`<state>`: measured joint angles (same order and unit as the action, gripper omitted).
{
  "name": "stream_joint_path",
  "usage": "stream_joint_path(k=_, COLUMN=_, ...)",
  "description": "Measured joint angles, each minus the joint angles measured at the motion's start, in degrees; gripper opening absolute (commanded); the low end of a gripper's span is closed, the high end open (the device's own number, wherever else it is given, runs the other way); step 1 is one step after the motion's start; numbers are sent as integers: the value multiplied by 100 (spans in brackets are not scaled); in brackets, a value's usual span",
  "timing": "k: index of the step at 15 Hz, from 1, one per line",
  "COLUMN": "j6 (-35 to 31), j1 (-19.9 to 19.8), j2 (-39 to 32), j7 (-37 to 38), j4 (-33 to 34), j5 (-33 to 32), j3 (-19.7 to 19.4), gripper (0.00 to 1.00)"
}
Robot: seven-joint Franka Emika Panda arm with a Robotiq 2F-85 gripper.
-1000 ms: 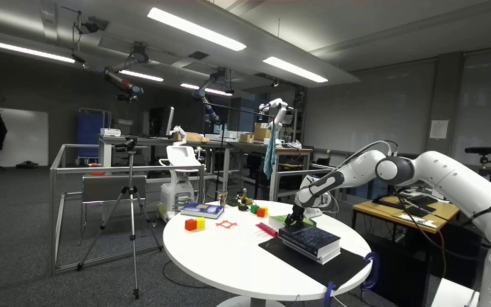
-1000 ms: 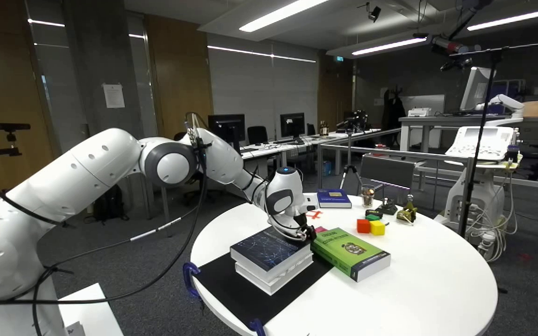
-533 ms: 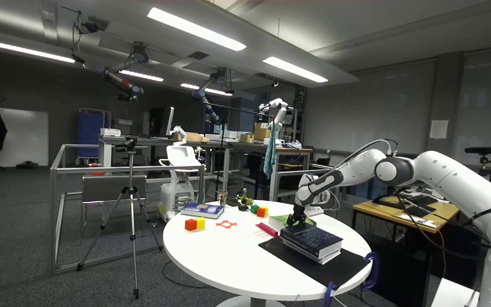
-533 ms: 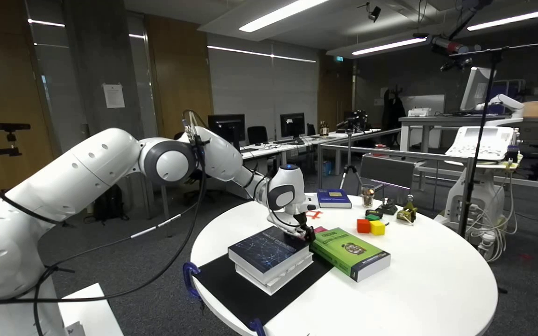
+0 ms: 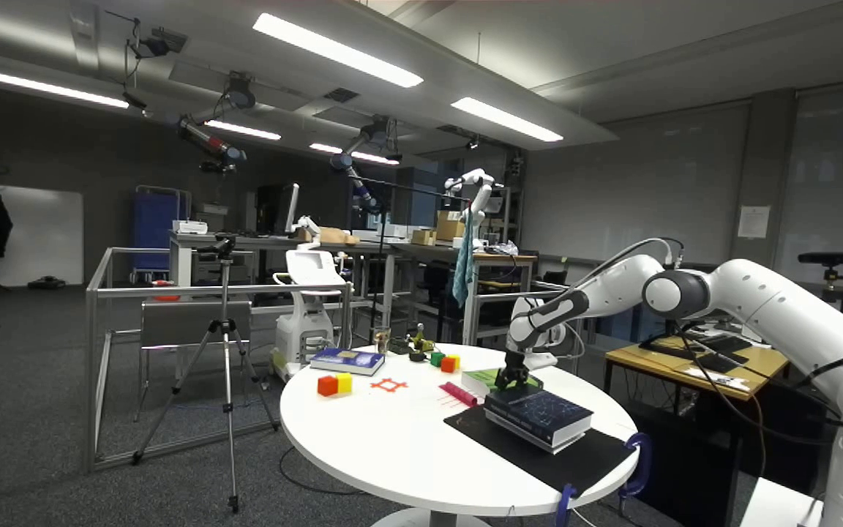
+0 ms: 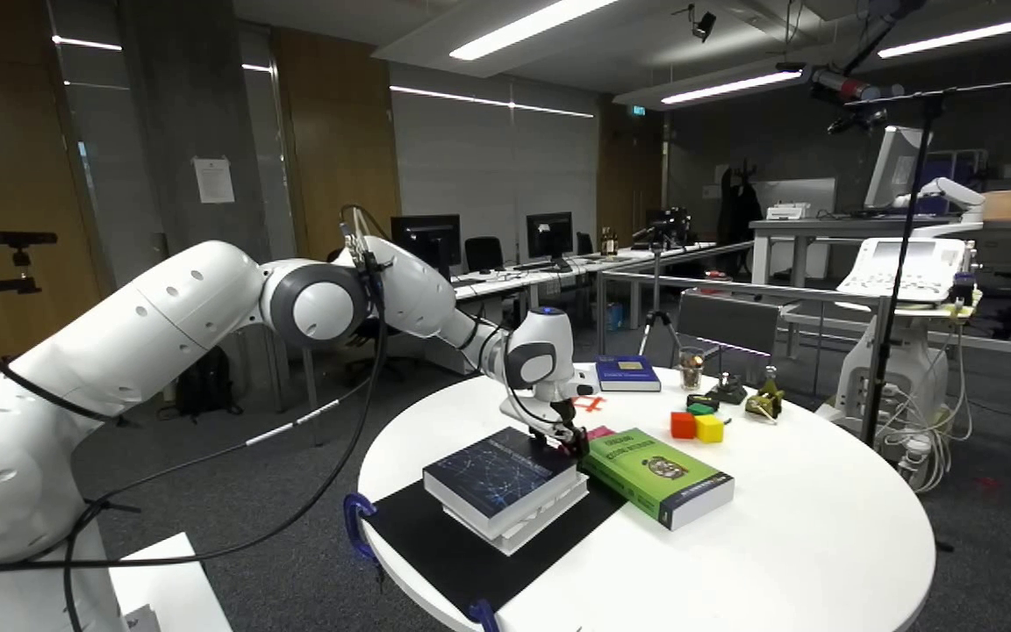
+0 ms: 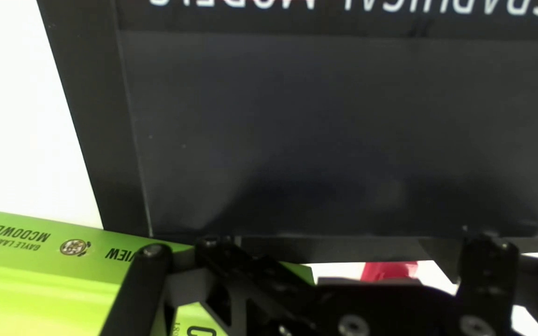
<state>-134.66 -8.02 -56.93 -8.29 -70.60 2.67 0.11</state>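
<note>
A dark blue book [image 5: 538, 413] with a line pattern lies on another thick book [image 6: 549, 514], its top one slightly offset. At its far end my gripper [image 6: 571, 441] points down, right by the green book [image 6: 659, 470]. In the wrist view the dark cover [image 7: 320, 116] fills most of the picture. Below its edge, the gripper [image 7: 346, 247] has its fingers wide apart, close against the book's end face; whether they press on it I cannot tell. White table and a pink object [image 7: 388, 270] show through the gap. Fingertips are partly hidden.
Both stacked books rest on a black mat [image 6: 470, 575] held by blue clamps [image 5: 637, 465]. The round white table [image 5: 392, 454] also carries a blue book [image 5: 348, 360], red [image 6: 683, 426] and yellow [image 6: 709, 428] cubes, a glass [image 6: 691, 369] and small figures.
My gripper and the top dark book have shifted slightly together toward the robot's base. The lower book and the green book have stayed in place.
</note>
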Motion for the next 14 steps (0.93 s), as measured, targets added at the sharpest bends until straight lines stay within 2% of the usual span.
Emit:
stream_joint_path(k=6, j6=49, j1=14, j2=-1, j7=-2, j4=19, j5=-7, j3=2, gripper=100)
stream_joint_path(k=14, j6=-698, j1=8, j2=-115, j7=-43, j4=19, j5=12, j3=86, gripper=100)
